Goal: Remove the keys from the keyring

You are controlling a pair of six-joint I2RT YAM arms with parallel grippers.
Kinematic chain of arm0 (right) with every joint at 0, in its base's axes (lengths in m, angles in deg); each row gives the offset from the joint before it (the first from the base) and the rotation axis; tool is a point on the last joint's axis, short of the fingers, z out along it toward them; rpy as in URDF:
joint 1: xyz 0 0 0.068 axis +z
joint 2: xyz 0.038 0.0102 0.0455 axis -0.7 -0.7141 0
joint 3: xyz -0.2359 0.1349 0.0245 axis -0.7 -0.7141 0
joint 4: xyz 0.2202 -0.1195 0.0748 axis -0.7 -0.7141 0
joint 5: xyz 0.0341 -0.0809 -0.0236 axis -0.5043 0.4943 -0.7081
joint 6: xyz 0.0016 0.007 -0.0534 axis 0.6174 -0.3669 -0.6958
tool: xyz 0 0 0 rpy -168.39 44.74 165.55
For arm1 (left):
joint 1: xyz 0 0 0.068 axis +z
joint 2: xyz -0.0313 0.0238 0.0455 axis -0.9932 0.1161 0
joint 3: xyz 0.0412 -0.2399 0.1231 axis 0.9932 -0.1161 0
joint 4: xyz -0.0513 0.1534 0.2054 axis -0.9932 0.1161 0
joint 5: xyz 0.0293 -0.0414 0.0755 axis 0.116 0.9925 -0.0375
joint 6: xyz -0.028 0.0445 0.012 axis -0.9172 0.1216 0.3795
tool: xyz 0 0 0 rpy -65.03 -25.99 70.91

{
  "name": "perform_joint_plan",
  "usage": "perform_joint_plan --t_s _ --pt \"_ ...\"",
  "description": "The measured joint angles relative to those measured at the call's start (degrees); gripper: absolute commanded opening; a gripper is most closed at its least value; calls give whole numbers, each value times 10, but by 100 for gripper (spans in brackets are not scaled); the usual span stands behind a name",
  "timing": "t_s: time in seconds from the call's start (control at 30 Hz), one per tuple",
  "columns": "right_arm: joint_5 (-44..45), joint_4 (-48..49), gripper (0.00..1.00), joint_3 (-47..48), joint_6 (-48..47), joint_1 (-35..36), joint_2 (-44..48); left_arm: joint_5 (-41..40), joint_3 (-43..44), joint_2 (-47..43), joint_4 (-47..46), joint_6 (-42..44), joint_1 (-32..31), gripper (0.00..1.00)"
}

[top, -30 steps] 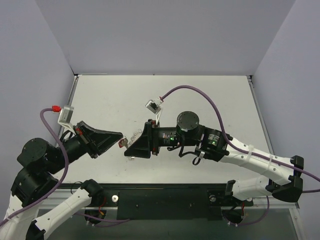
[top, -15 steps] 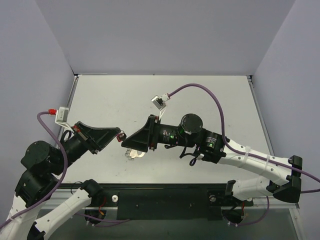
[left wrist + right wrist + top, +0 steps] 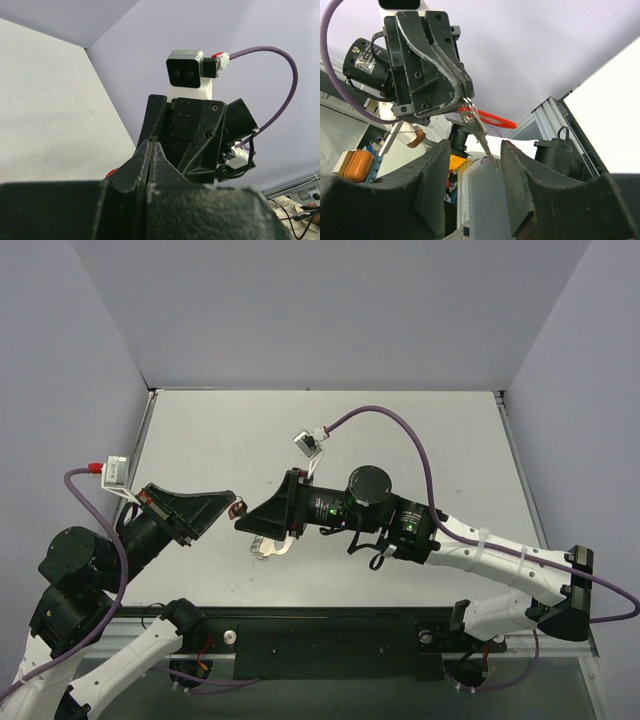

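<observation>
A grey metal key (image 3: 480, 132) hangs from a flat red loop (image 3: 492, 119), which looks like the keyring. My left gripper (image 3: 465, 96) is shut on the loop where the key joins it. In the top view the left gripper (image 3: 233, 506) shows a red speck (image 3: 239, 507) at its tip, held above the table. My right gripper (image 3: 476, 146) is open, and the key's blade dangles between its fingers (image 3: 437, 170) without touching either. From above, the right gripper (image 3: 244, 524) meets the left one tip to tip. The left wrist view shows only a red sliver (image 3: 111, 173) beside its shut fingers.
A small shiny metal thing (image 3: 268, 545) lies on the white table (image 3: 420, 440) just under the right gripper. The right arm's purple cable (image 3: 400, 430) arcs over the table's middle. Grey walls close in the table on three sides.
Both grippers have shifted a little to the left and away from the near edge. The right wrist has swung round so that its fingers now flank the hanging key.
</observation>
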Motion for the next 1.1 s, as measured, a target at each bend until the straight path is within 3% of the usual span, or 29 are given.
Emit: perform_joint_plan --t_s 0.1,0.37,0.97,1.1 --pt "0 4 29 5 0 0 -10 0 0 -1 -6 -2 0 0" --pt "0 22 22 5 3 0 -13 -1 -1 -3 -14 -2 0 0" --pt "0 34 16 11 4 0 -15 -4 -14 -20 -14 -12 0 0" --pt "0 45 5 20 6 0 -19 -6 -14 -23 -14 -14 0 0"
